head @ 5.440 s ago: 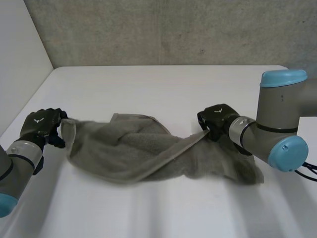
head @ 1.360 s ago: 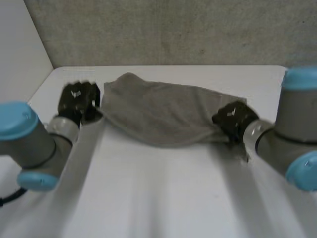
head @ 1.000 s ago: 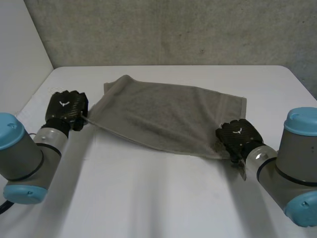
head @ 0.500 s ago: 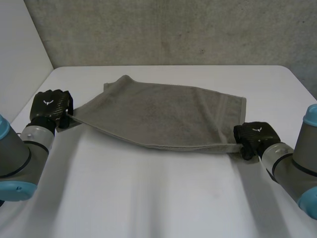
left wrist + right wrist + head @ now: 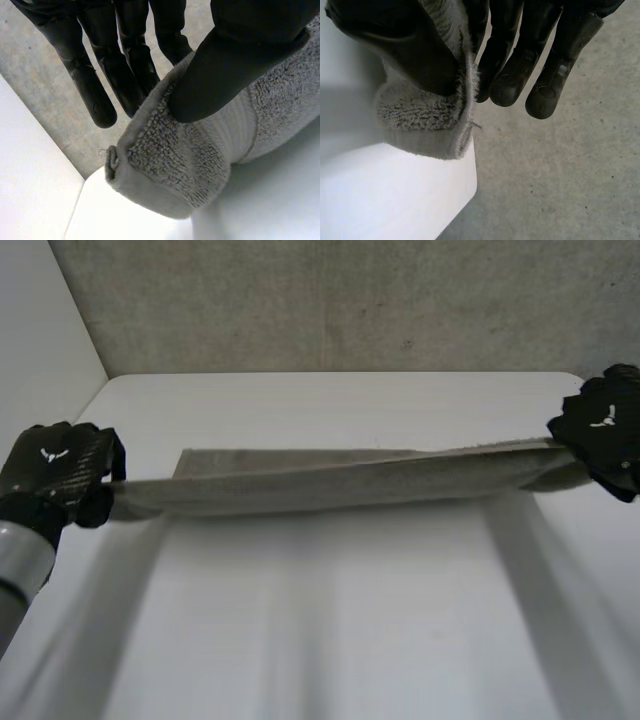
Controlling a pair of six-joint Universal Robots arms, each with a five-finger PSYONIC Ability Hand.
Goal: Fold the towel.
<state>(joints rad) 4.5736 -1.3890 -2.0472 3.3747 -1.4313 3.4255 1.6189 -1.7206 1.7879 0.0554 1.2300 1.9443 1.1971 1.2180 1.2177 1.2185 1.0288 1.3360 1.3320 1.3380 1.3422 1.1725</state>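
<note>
Towel (image 5: 330, 480) is recorded in the head view as stretched in a long, nearly flat band over the white table (image 5: 330, 640). One end is held at the left hand (image 5: 55, 475) and the other at the right hand (image 5: 600, 430).

In the left wrist view, a corner of the towel (image 5: 200, 160) is pinched between the thumb and the fingers (image 5: 95, 80) of the left hand (image 5: 245, 55).

In the right wrist view, the towel's other end (image 5: 425, 120) is clamped by the right hand (image 5: 395, 45), thumb pressed against fingers (image 5: 515, 70).
</note>
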